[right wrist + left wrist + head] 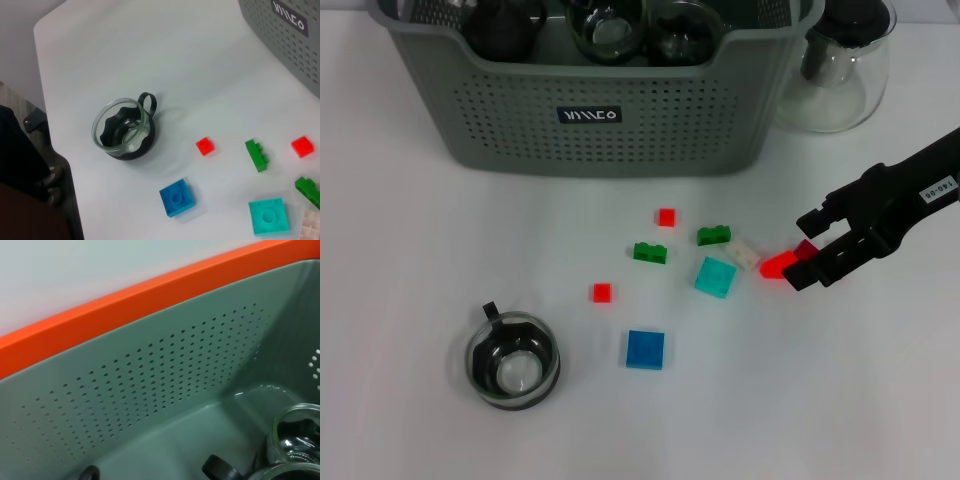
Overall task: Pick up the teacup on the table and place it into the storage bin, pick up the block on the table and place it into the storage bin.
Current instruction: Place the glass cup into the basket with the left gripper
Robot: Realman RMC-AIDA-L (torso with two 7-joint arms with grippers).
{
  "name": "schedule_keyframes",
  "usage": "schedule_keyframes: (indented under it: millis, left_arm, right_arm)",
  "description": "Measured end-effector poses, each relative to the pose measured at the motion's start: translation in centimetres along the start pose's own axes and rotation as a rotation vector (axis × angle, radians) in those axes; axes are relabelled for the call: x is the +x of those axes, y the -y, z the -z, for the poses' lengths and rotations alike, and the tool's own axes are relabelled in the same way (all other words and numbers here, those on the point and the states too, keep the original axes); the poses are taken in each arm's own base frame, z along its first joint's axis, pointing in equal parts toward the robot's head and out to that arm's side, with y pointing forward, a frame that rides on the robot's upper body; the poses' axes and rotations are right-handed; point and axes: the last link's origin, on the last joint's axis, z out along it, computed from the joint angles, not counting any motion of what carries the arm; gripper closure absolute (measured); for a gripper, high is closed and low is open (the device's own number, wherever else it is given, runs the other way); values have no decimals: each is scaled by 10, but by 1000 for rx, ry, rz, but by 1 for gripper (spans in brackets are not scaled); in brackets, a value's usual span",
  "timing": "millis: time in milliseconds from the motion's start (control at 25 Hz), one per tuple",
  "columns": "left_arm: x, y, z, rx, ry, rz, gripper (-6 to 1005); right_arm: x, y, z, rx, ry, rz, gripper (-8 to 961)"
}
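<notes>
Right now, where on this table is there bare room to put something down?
Bare table lies left of the teacup, between the teacup and the storage bin, and below the blue block. The middle is crowded with small blocks, from the red one to the right gripper, open above a red block. The glass pitcher fills the far right corner.

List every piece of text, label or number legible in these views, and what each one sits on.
"146-08" (roughly; small, digits uncertain): white sticker on the right arm, behind the right claw.
White stylised lettering on the small black label on the storage bin: visible in the head and right wrist views, but not readable as a definite word.
Left wrist view: no text.
</notes>
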Motion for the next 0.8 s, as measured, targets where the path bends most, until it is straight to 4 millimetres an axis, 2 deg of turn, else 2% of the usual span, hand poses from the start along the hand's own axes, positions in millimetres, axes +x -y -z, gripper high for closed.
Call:
schedule_keyframes:
  millis: [800]
  left_arm:
    - [-6, -8, -6, -4, 45, -16, 940]
  right_arm:
    - [-2, 1, -5, 6, -19, 11, 25]
